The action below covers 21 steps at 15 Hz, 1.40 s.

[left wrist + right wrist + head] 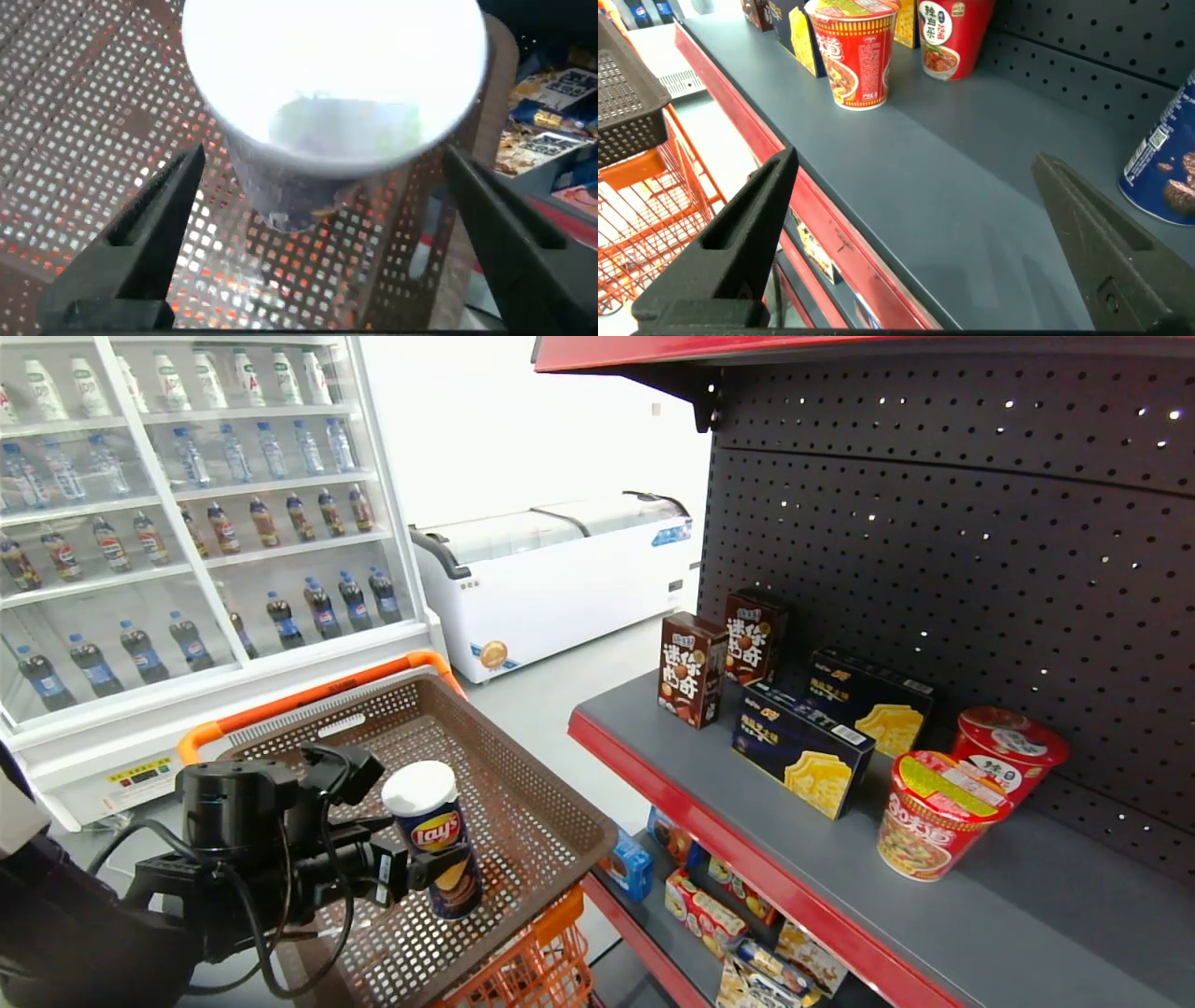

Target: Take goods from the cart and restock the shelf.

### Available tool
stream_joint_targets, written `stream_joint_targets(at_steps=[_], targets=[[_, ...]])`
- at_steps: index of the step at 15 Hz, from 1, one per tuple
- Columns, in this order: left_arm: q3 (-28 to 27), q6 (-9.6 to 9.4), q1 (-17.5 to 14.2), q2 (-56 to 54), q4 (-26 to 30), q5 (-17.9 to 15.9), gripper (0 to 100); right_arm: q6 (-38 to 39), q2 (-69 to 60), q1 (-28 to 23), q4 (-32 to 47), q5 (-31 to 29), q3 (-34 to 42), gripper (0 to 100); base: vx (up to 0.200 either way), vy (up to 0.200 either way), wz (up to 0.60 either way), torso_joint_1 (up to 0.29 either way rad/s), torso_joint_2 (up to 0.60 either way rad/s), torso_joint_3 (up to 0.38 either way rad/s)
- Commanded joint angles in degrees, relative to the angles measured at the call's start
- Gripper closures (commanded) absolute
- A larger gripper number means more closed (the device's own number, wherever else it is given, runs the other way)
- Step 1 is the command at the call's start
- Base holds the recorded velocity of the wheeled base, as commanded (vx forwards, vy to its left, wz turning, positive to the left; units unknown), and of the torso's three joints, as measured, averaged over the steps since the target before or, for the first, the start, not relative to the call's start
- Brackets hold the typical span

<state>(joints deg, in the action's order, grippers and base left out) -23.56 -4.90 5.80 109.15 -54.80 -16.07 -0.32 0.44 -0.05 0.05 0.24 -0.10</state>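
Looking at a chip can [431, 826] parked upright in the cart's brown basket [523, 784], long axis vertical, white lid pointing up. Got the left pincer [434, 873] spread wide around it, one finger either side, not squeezing. Same deal with the right pincer [915, 163]: spread open, hanging over bare grey shelf [952, 187] near two red noodle cups [854, 56]
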Motion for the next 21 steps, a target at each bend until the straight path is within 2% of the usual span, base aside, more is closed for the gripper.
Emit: stream_joint_targets(at_steps=[1,3,4,12,17,18,19,21], targets=[[-0.9,-1.78,0.2,4.4,-1.5,0.2,0,0.0,0.0,0.0,0.0,0.0,0.0,0,0.0,0.0,0.0,0.0,0.0,0.0],[-1.8,-3.89,0.2,5.9,-1.9,0.2,0,0.0,0.0,0.0,0.0,0.0,0.0,0,0.0,0.0,0.0,0.0,0.0,0.0],[-3.2,-4.15,0.3,7.5,-2.0,0.2,0,0.0,0.0,0.0,0.0,0.0,0.0,0,0.0,0.0,0.0,0.0,0.0,0.0],[-11.2,-4.33,0.5,14.9,-1.3,0.0,0,0.0,0.0,0.0,0.0,0.0,0.0,0,0.0,0.0,0.0,0.0,0.0,0.0],[-15.1,-4.5,2.5,16.8,-1.7,-0.2,0,0.0,0.0,0.0,0.0,0.0,0.0,0,0.0,0.0,0.0,0.0,0.0,0.0],[-15.9,-4.5,2.6,16.8,-1.5,0.2,100,0.0,0.0,0.0,0.0,0.0,0.0,0,0.0,0.0,0.0,0.0,0.0,0.0],[-16.0,-4.5,2.7,16.7,-1.4,0.2,100,0.0,0.0,0.0,0.0,0.0,0.0,0,0.0,0.0,0.0,0.0,0.0,0.0],[-14.5,-4.42,2.5,15.3,-1.7,2.8,100,0.0,0.0,0.0,0.0,0.0,0.0,0,0.0,0.0,0.0,0.0,0.0,0.0]])
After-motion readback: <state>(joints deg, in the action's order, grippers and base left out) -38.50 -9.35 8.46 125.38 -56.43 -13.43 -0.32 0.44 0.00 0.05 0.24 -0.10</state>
